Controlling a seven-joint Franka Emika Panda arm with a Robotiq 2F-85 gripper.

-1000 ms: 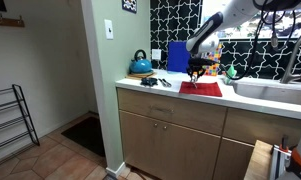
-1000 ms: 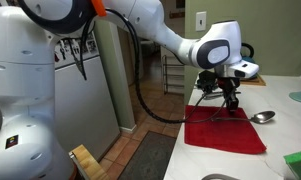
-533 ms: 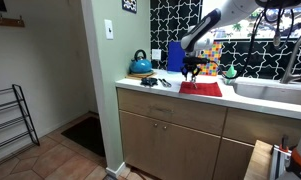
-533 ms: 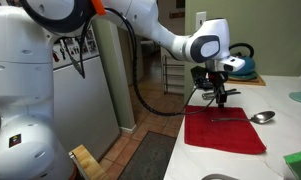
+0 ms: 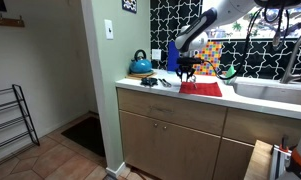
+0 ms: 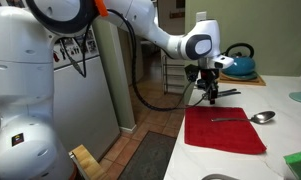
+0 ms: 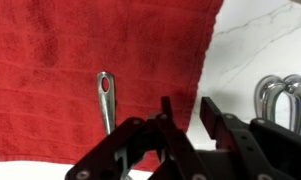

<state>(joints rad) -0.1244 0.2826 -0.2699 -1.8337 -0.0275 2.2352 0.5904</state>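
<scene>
the cloth [image 6: 226,136] lies flat on the counter [image 5: 140,88], near its front edge. the spoon [image 6: 240,118] lies on the cloth, its bowl at the cloth's edge. the gripper [image 6: 211,98] hangs above the cloth's edge on the kettle [image 5: 140,65] side, apart from the spoon. in an exterior view the kettle stands on the picture's left of the cloth, the sink [image 5: 275,91] on its right.

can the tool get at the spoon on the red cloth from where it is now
Probably yes. The tool hangs above the edge of the red cloth, and the spoon lies flat on it, uncovered, with nothing between them.
</scene>
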